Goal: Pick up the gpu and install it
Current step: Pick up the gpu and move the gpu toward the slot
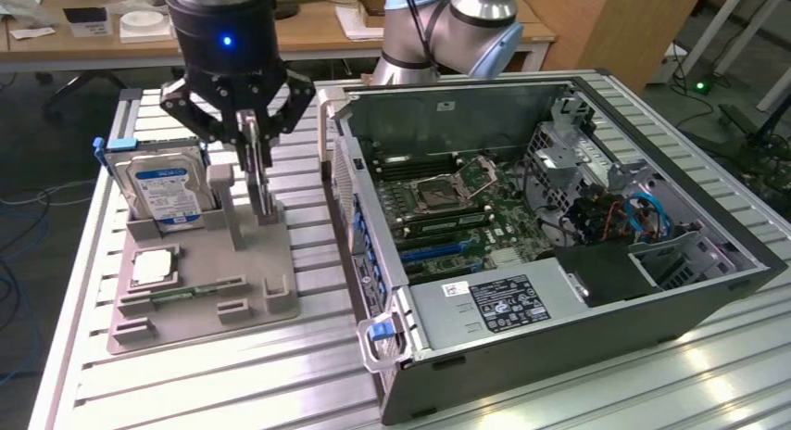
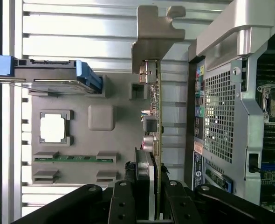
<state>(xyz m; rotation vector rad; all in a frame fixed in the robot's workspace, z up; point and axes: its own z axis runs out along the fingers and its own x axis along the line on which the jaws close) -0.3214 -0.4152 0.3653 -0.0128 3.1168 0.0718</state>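
On the slatted metal surface, a grey holder carries an upright hard drive, a flat processor chip and a green memory stick, beside an open computer case exposing its motherboard.

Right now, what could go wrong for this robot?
The gripper pinches the thin dark circuit card with a silver bracket by its edge; it could tilt or slip. The silver hard drive with a blue-white label stands beside it in the grey plastic holder and might get knocked. The bracket could catch the wall of the open computer case.
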